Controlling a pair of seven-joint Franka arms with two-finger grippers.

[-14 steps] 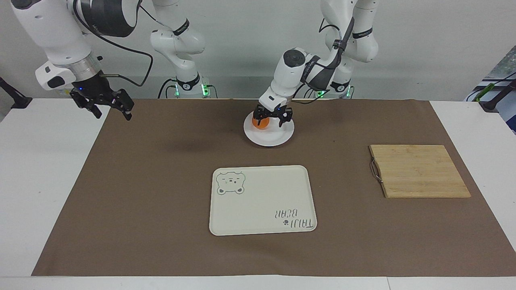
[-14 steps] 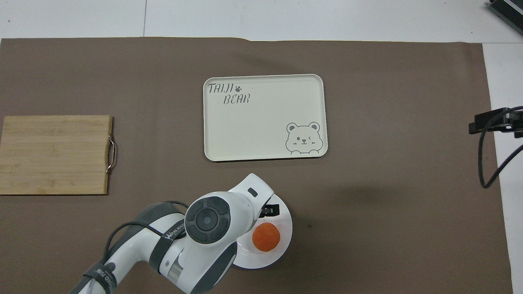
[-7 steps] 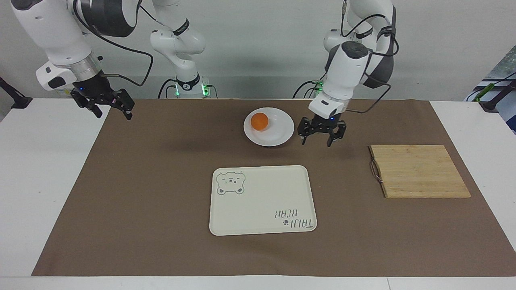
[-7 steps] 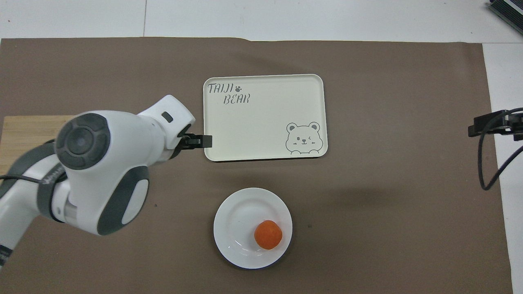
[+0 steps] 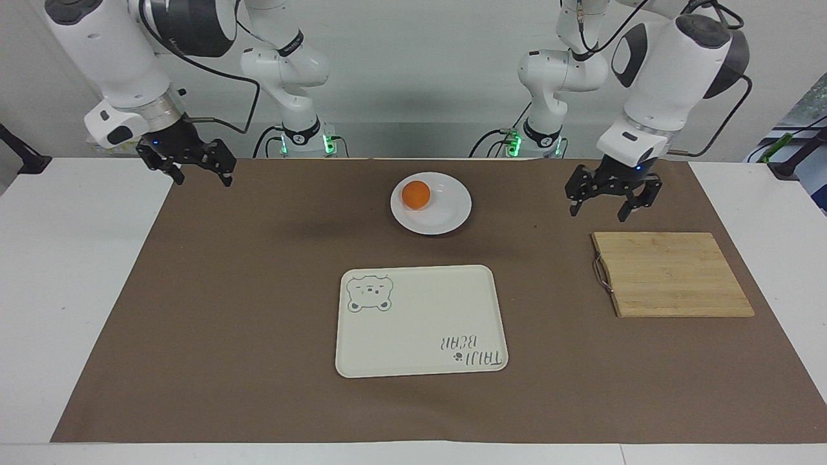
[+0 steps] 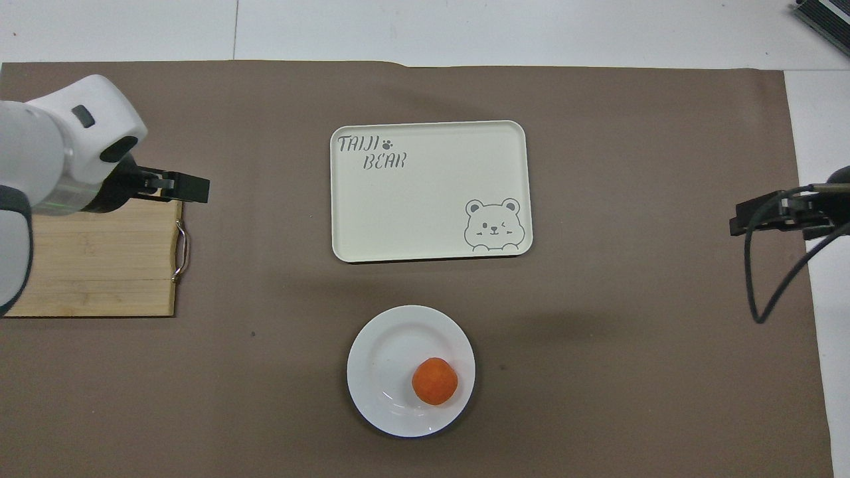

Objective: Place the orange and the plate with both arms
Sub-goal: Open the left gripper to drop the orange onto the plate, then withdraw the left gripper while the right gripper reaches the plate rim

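Note:
The orange point(image 5: 416, 194) lies on the white plate point(image 5: 446, 214), off-centre toward the right arm's end; both sit on the brown mat close to the robots. They also show in the overhead view, the orange point(image 6: 434, 381) on the plate point(image 6: 385, 358). My left gripper point(image 5: 599, 210) is open and empty, up in the air over the mat by the cutting board's edge, well apart from the plate; it also shows in the overhead view point(image 6: 189, 188). My right gripper point(image 5: 201, 177) is open and empty, over the mat's edge at the right arm's end, and shows in the overhead view point(image 6: 747, 222).
A cream bear-print tray point(image 5: 420, 323) lies mid-mat, farther from the robots than the plate. A bamboo cutting board point(image 5: 672, 274) with a metal handle lies toward the left arm's end. The brown mat point(image 5: 258, 290) covers most of the white table.
My left gripper let go of the orange on the plate, rose and swung away to the cutting board's edge. My right gripper shifted slightly toward the middle. The orange and plate stayed put.

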